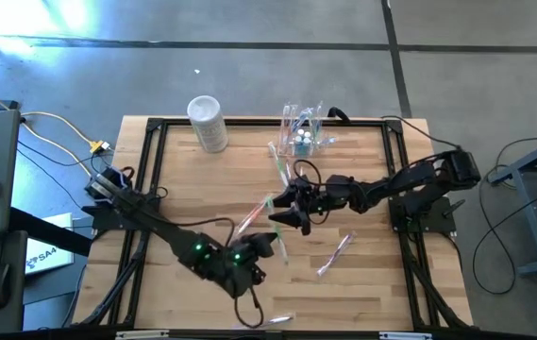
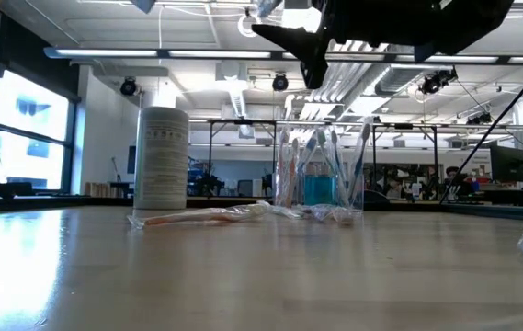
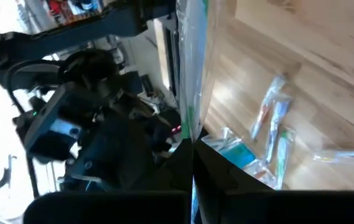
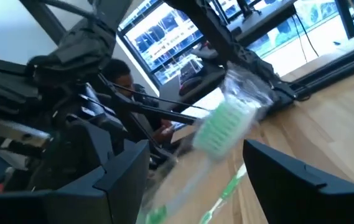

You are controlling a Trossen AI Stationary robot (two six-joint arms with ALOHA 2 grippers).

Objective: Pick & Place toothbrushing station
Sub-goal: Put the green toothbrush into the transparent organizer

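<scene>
The toothbrushing station (image 1: 304, 132), a clear holder with several toothbrushes upright in it, stands at the table's far edge and shows in the low view (image 2: 321, 179). Over the table's middle, my left gripper (image 1: 270, 242) is shut on a wrapped green toothbrush (image 1: 274, 227). The brush's bristle head (image 4: 226, 124) stands between the open fingers of my right gripper (image 1: 282, 210); in the right wrist view (image 4: 192, 149) those fingers keep clear of it on either side. My left gripper pinches the wrapped green toothbrush between its two shut fingers, at the handle part (image 3: 192, 134) just past the fingertips. It comes from the table's near left side, close to level. The brush sticks out beyond the fingers, lifted clear of the table.
A whitish cylindrical container (image 1: 208, 121) stands at the far left of the table. Loose wrapped toothbrushes lie on the wood (image 1: 249, 223), (image 1: 336, 255) and near the front edge (image 1: 277, 321). Black frame rails (image 1: 249, 121) border the tabletop.
</scene>
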